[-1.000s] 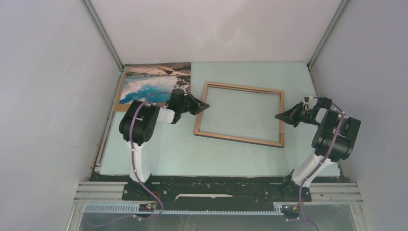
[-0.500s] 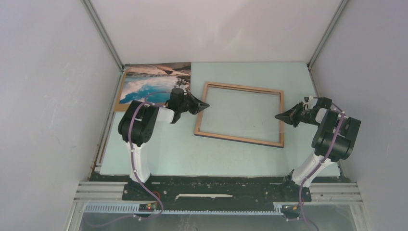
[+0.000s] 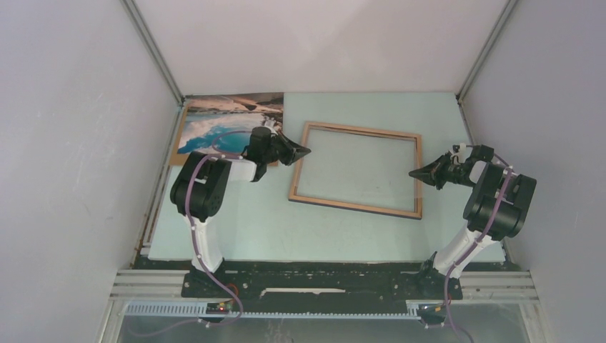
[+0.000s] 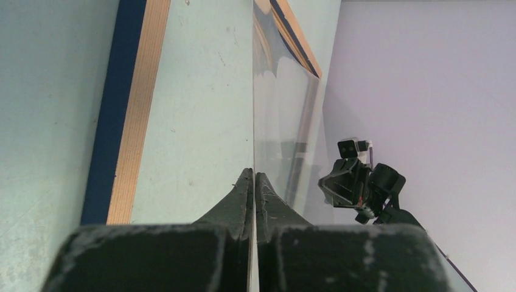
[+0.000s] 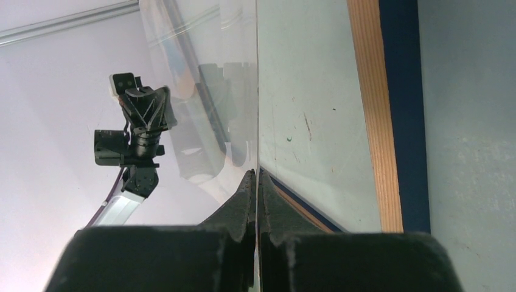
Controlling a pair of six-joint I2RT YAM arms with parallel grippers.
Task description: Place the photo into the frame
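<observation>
The frame (image 3: 354, 206), light wood with a navy outer edge, lies flat mid-table. It also shows as a wood and navy strip in the left wrist view (image 4: 137, 121) and the right wrist view (image 5: 380, 121). A clear pane (image 4: 280, 109) is seen edge-on, tilted over the frame. My left gripper (image 3: 307, 151) is shut on the pane's left edge (image 4: 254, 173). My right gripper (image 3: 412, 174) is shut on the opposite edge (image 5: 256, 173), where the pane (image 5: 213, 91) reflects the wall. The photo (image 3: 229, 121) lies picture-up at the back left, apart from both grippers.
A brown backing board (image 3: 179, 153) sticks out from under the photo's left side. Grey enclosure walls (image 3: 86, 143) stand close on the left, right and back. The pale green table mat (image 3: 321, 236) ends at a black rail by the arm bases.
The left arm's wrist has shifted a little toward the back, its fingertips staying at the frame's left edge. The right arm has not moved.
</observation>
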